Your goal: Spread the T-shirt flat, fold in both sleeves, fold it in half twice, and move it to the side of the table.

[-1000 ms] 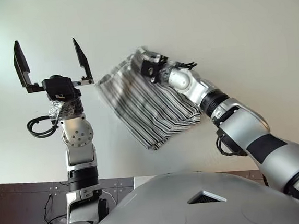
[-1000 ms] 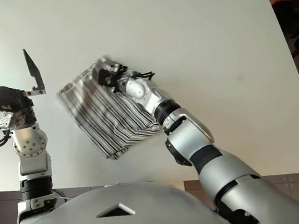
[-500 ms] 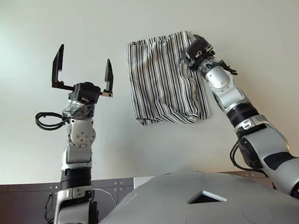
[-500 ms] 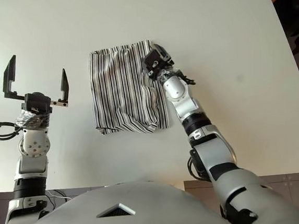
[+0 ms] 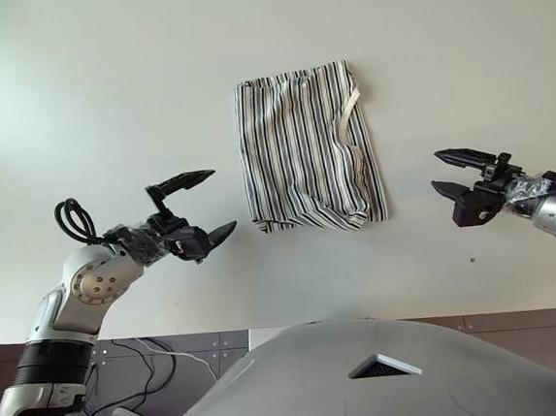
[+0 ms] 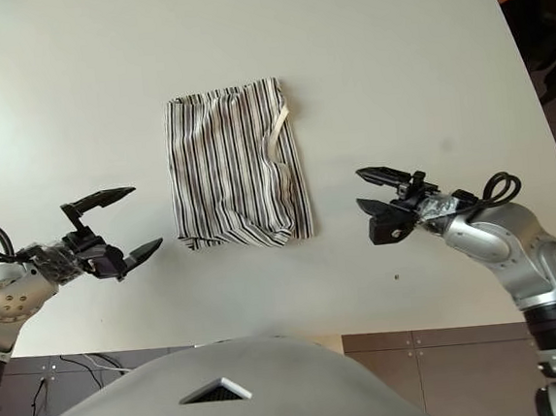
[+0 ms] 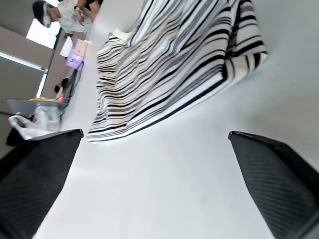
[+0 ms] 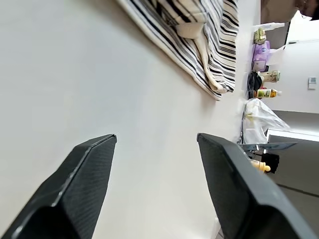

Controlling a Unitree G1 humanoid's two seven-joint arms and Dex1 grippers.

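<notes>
Near the table's (image 5: 100, 68) front edge, the left gripper (image 5: 221, 200) is held low with its fingers spread wide. The right gripper (image 5: 436, 171) is likewise spread, and nothing is gripped by either. Farther out, between them, the T-shirt (image 5: 307, 152) is laid on the table as a folded rectangle. It is striped black and white, with a pale neckband along its right side and a rumpled near edge. Since half a second ago, the right gripper has been drawn back from the T-shirt, which has been left in place.
</notes>
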